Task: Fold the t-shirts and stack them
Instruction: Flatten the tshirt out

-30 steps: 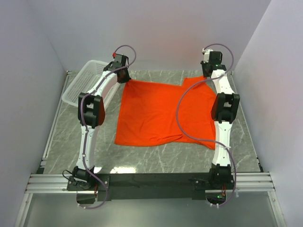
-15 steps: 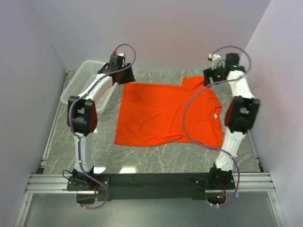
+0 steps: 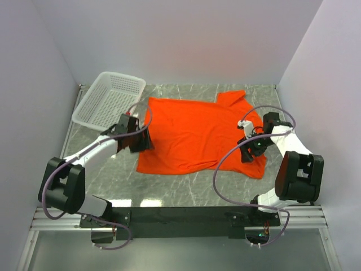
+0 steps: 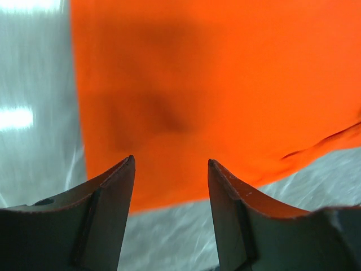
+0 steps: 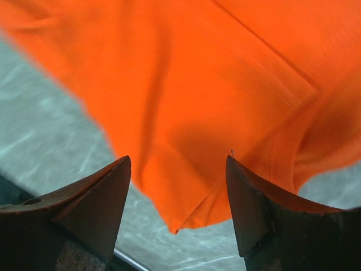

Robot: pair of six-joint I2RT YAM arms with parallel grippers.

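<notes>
The orange-red t-shirt (image 3: 194,132) lies spread flat on the marble table, one sleeve reaching toward the back right. My left gripper (image 3: 145,142) is low at the shirt's left edge, open and empty. In the left wrist view the shirt (image 4: 214,84) fills the area ahead, its near hem crossing between my open left gripper (image 4: 171,165). My right gripper (image 3: 247,155) is open and empty over the shirt's near right part. In the right wrist view a folded corner of the shirt (image 5: 192,169) lies between my open right gripper (image 5: 178,162).
A white mesh basket (image 3: 107,99) stands at the back left, just beyond the shirt's left edge. Grey marble table (image 3: 186,189) shows in front of the shirt. White walls close in the left, back and right sides.
Both arms have drawn back from the shirt's far corners and moved nearer along its left and right sides. The shirt now lies flatter with its far edge spread out.
</notes>
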